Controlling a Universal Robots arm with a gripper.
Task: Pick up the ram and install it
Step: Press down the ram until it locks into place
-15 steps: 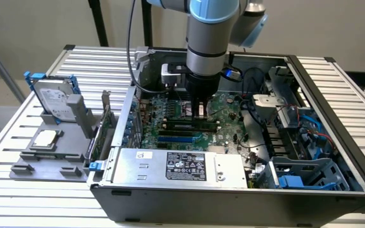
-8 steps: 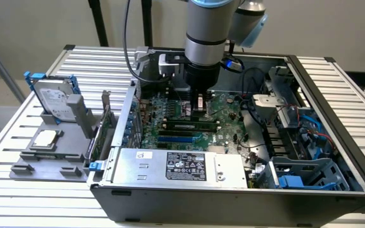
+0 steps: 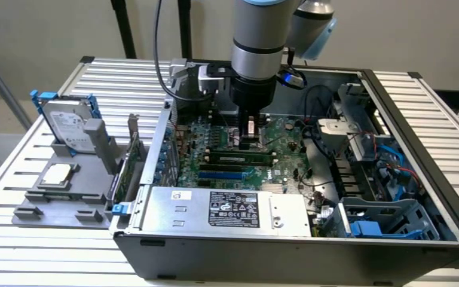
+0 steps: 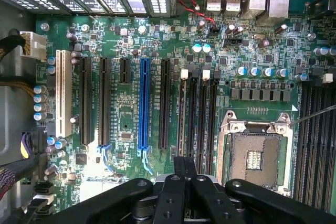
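Observation:
The ram [image 3: 242, 159], a long green stick with black chips, stands on edge in one of the motherboard's [image 3: 213, 140] black slots inside the open computer case. My gripper [image 3: 250, 142] hangs straight down over the board just behind the stick, its tips close above the slots. In the wrist view the gripper [image 4: 185, 167] is shut, with both black fingers pressed together and nothing visible between them. A row of narrow black slots [image 4: 199, 108] with white latches runs straight out from the fingertips.
An empty silver processor socket [image 4: 254, 153] lies beside the slots. A blue slot [image 3: 225, 175] and the power supply [image 3: 222, 209] sit nearer the front. Cables and a drive cage [image 3: 373, 161] fill the exterior view's right. A grey holder [image 3: 62, 197] outside the case carries a hard drive [image 3: 66, 128].

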